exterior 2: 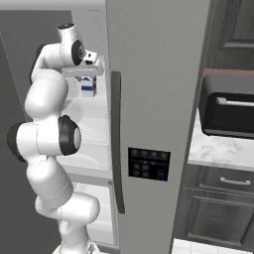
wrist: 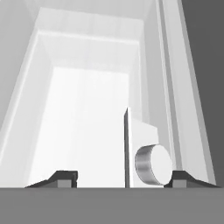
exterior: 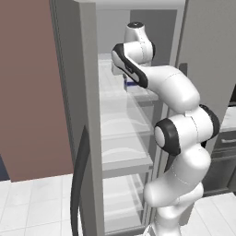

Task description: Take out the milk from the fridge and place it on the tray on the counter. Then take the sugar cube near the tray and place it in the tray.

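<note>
Where glass shelves stack, the fridge stands open.

Arm is reaching up and forward into the fridge, elbow bent, wrist angling downward. Gripper is hanging above the top shelf, fingers spread apart.

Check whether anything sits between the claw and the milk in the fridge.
Nothing visible does. In the hand view the milk stands between the two fingertips, nearer the right one, on the fridge shelf. The claw hangs directly over the carton.
</note>
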